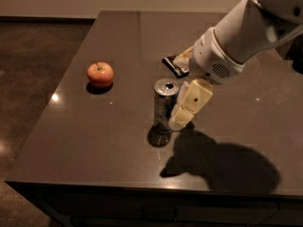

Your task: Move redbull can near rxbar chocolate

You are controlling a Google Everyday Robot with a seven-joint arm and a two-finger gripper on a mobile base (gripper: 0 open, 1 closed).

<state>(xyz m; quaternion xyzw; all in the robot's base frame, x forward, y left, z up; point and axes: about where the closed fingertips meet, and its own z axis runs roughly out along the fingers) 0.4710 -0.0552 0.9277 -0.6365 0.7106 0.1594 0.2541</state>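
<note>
The redbull can point(164, 106) stands upright near the middle of the dark table point(94, 141), its silver top open. The rxbar chocolate point(172, 65), a dark flat bar, lies just behind the can and is partly hidden by the far finger. My gripper point(179, 91) is open, close on the can's right side. Its near cream finger point(190, 103) almost touches the can and its far finger point(183, 57) is over the bar. The can is not held.
A red apple point(100, 74) sits on the table to the left of the can. My white arm point(246, 32) reaches in from the upper right and casts a shadow on the front right. The table's front and left edges are near.
</note>
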